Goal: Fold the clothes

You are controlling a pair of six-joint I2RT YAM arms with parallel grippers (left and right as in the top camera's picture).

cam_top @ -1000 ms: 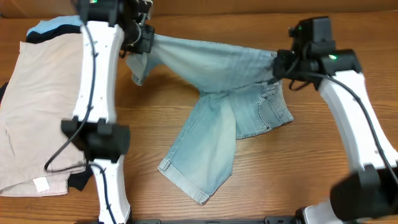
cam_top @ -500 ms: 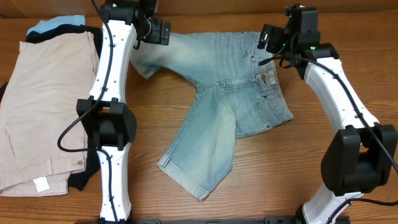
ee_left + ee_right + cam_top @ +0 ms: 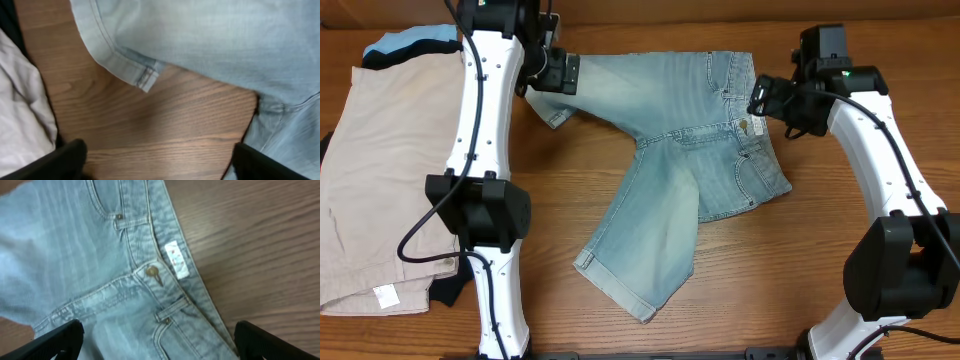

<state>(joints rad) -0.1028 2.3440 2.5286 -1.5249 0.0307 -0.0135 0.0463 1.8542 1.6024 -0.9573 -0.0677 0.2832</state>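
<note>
Light-wash denim shorts (image 3: 670, 150) lie spread flat across the middle of the table, one leg reaching toward the front. My left gripper (image 3: 558, 74) hovers open over the shorts' left hem corner (image 3: 145, 75), with only bare wood between its fingertips (image 3: 65, 160). At the shorts' right end my right gripper (image 3: 768, 98) stands open above the waistband. The metal button (image 3: 152, 271) and a white label (image 3: 176, 260) show in its view, and denim lies untouched between its fingers (image 3: 270, 340). Beige shorts (image 3: 390, 170) lie at the left.
A sky-blue garment (image 3: 405, 42) and black cloth (image 3: 450, 290) peek out from under the beige shorts. Beige cloth (image 3: 20, 110) edges the left wrist view. Bare wooden table (image 3: 800, 260) shows at the front right.
Both grippers have opened and let go of the denim shorts, which dropped from being stretched in the air to lying flat. Both arms have shifted slightly.
</note>
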